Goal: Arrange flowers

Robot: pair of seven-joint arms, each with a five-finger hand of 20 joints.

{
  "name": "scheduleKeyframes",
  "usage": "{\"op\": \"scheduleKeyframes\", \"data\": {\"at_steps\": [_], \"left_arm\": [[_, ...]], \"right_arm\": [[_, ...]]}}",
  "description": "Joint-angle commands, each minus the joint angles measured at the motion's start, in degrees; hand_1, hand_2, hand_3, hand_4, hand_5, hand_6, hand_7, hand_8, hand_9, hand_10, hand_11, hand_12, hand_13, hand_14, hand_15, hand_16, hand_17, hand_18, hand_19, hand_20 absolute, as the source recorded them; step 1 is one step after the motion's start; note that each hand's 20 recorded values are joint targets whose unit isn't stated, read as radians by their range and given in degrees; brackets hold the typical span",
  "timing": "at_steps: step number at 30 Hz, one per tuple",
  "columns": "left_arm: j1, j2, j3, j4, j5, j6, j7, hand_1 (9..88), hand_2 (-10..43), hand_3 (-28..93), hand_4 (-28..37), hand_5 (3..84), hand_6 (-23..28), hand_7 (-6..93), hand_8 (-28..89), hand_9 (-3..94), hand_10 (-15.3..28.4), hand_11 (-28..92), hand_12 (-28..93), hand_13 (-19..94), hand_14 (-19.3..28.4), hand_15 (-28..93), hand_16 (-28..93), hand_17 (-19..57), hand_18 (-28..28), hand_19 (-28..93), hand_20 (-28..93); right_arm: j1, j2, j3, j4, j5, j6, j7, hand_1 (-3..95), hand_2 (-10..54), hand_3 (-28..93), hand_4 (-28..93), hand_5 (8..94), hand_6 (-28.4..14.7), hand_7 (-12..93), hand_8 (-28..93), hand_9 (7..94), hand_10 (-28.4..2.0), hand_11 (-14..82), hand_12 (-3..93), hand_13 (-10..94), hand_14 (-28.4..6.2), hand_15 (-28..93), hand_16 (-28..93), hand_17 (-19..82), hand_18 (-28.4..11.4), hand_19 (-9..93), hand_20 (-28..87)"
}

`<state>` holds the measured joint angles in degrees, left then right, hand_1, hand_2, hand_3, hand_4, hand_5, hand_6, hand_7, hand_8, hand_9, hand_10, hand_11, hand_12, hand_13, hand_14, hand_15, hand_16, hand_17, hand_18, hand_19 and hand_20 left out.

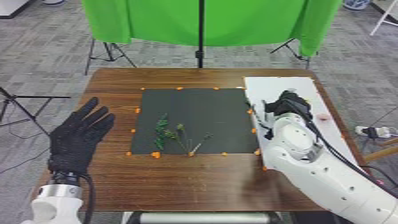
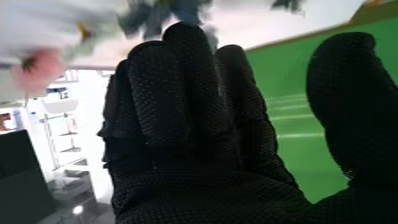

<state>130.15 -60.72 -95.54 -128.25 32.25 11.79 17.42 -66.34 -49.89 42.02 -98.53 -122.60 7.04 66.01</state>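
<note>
In the head view, my left hand (image 1: 80,137) is over the table's (image 1: 124,190) left side, its fingers straight and a little spread. To the right of it, on the dark mat (image 1: 200,107) between my two hands, lie a leafy green sprig (image 1: 161,131) and thin budded stems (image 1: 180,129), beside each other. My right hand (image 1: 290,104) is over the white sheet (image 1: 266,85), beyond the mat's right edge; a pale pink flower (image 1: 323,117) lies on that sheet, just to the right of this hand.

In the right wrist view, my right hand (image 2: 191,135) has its fingers straight and pressed together, the thumb standing well apart. Blurred blue flowers (image 2: 151,17) are near my fingertips, and a blurred pink bloom (image 2: 40,70) is on the side away from my thumb. Green cloth (image 2: 293,100) is behind the gap beside my thumb.
</note>
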Motion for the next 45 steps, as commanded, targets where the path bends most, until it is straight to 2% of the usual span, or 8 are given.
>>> {"op": "scheduleKeyframes", "data": {"at_steps": [1, 14, 22, 27, 30, 36, 42, 45], "left_arm": [[0.6, -0.66, 0.15, -0.09, -0.24, 0.45, -0.39, 24.2, 6.8, 81, -25.0, 39.6, 10.4, 10.1, -9, 33.7, 19.3, 25, 9, 24, 25.2, 46, -9, -10.5, 23.2, 51, 12], [0.3, -0.91, 0.22, -0.02, -0.04, 0.34, -0.79, 24.1, 6.8, 81, -25.0, 39.8, 10.4, 10.1, -9, 33.8, 19.4, 25, 9, 24, 25.2, 46, -9, -10.5, 23.2, 51, 12], [0.1, -0.58, 0.69, 0.13, -0.2, 0.15, -0.24, 24.0, 6.7, 81, -25.0, 39.8, 10.4, 9.9, -9, 33.7, 19.6, 25, 9, 24, 25.2, 46, -9, -10.5, 23.2, 51, 12], [0.0, -0.33, 0.84, 0.17, -0.27, 0.14, -0.04, 24.1, 6.7, 81, -25.0, 39.9, 10.5, 9.9, -9, 33.7, 19.6, 25, 9, 23, 25.3, 47, -9, -10.5, 23.1, 51, 12], [-0.1, -0.41, 0.83, 0.28, -0.26, 0.09, -0.05, 24.2, 6.7, 81, -25.1, 40.0, 10.5, 9.9, -9, 33.7, 19.6, 25, 9, 23, 25.3, 47, -9, -10.5, 23.1, 51, 12], [0.2, -0.57, 0.61, 0.22, -0.3, 0.29, 0.11, 24.2, 6.8, 81, -25.1, 40.0, 10.5, 10.0, -9, 33.9, 19.7, 25, 9, 23, 25.3, 47, -9, -10.5, 23.1, 51, 12], [0.1, -0.56, 0.61, 0.19, -0.39, 0.25, 0.06, 24.1, 6.7, 81, -25.1, 40.0, 10.5, 10.1, -9, 33.9, 19.6, 25, 9, 24, 25.4, 47, -9, -10.5, 23.2, 51, 12], [0.4, -0.05, 0.74, 0.13, -0.54, 0.46, 0.69, 24.1, 6.8, 81, -25.0, 40.0, 10.5, 10.1, -9, 33.9, 19.6, 25, 9, 24, 25.4, 47, -9, -10.6, 23.2, 51, 12]], "right_arm": [[0.4, -2.0, -2.0, 1.4, -0.7, -2.9, 0.4, 30.9, -9.5, 76, -27, 54.8, -4.2, 16, -13, 64.7, -20.2, 41.7, 16.9, 60, -15.7, 76, 10, 26, -24.3, 92, 11], [2.5, -7.1, -3.8, 3.1, -1.8, -20.3, 2.6, 29.1, -9.5, 72, -27, 56.0, -3.2, 15, -13, 57.9, -24.9, 46.9, 18.0, 55, -19.5, 82, 10, 22, -26.5, 93, 14], [4.9, -10.0, -10.2, 4.5, -5.4, -22.9, 1.7, 31.7, -9.5, 73, -28, 64.5, -2.4, 15, -13, 50.4, -28.2, 51.2, 18.1, 47, -23.3, 86, 8, 17, -28.2, 93, 15], [7.0, -10.7, -14.1, 6.6, -7.2, -22.2, 1.6, 39.6, -9.5, 75, -28, 74.1, -1.1, 16, -13, 50.7, -27.4, 53.0, 18.0, 46, -23.3, 87, 7, 16, -28.0, 92, 14], [7.7, -10.5, -15.7, 8.3, -8.5, -20.7, 1.4, 49.1, -9.5, 66, -28, 80.4, -1.5, 17, -1, 53.6, -25.7, 54.9, 17.9, 48, -22.0, 87, 7, 17, -27.2, 92, 16], [8.2, -7.8, -18.0, 9.2, -11.5, -13.7, 0.7, 58.9, -9.5, 63, -28, 90.8, -1.2, 20, 8, 71.4, -16.2, 53.1, 31.7, 62, -16.5, 87, 12, 23, -26.7, 93, 25], [9.9, -5.0, -19.7, 10.0, -14.8, -6.9, 1.9, 58.2, -9.5, 69, -28, 92.5, -2.4, 20, 11, 75.0, -16.2, 50.4, 36.6, 65, -15.9, 88, 14, 26, -27.0, 93, 30], [10.5, -4.0, -19.5, 10.3, -15.6, -3.8, 2.6, 58.3, -9.5, 70, -28, 92.7, -3.1, 20, 12, 75.3, -16.6, 50.4, 37.5, 65, -15.9, 88, 14, 27, -27.1, 93, 32]]}}
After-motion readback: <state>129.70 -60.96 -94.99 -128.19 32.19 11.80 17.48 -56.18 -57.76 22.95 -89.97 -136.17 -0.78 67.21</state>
